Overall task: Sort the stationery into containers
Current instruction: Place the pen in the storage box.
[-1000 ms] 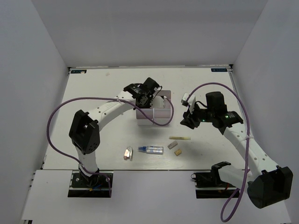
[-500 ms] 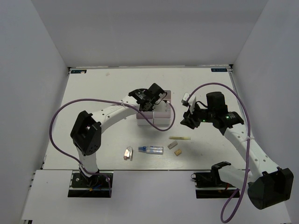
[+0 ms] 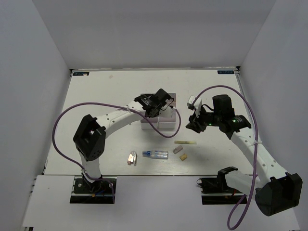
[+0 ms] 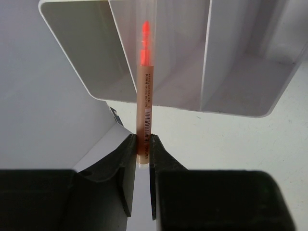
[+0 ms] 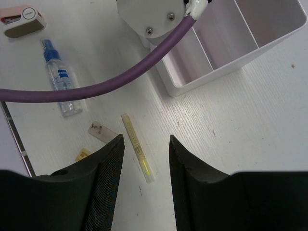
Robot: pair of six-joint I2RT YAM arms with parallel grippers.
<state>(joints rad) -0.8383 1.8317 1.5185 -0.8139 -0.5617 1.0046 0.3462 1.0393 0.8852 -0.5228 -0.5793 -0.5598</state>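
Observation:
My left gripper (image 4: pixel 143 144) is shut on a tan stick (image 4: pixel 144 91), whose glowing tip points into the middle compartment of the white container (image 4: pixel 77 43). In the top view the left gripper (image 3: pixel 157 103) hangs over the container (image 3: pixel 166 123). My right gripper (image 5: pixel 144 144) is open and empty, hovering above a yellow stick (image 5: pixel 138 148) that lies on the table between its fingers. From above, the right gripper (image 3: pixel 194 123) is right of the container, and the yellow stick (image 3: pixel 185 142) lies in front of it.
A silver-blue spray tube (image 3: pixel 156 154), a pink-and-white item (image 3: pixel 131 158) and two small erasers (image 3: pixel 177 150) (image 3: pixel 183 156) lie near the front. The left arm's purple cable (image 5: pixel 96 89) crosses the right wrist view beside the container (image 5: pixel 231 48).
My left gripper has moved right and slightly nearer over the container, still holding the tan stick. The right arm has not moved.

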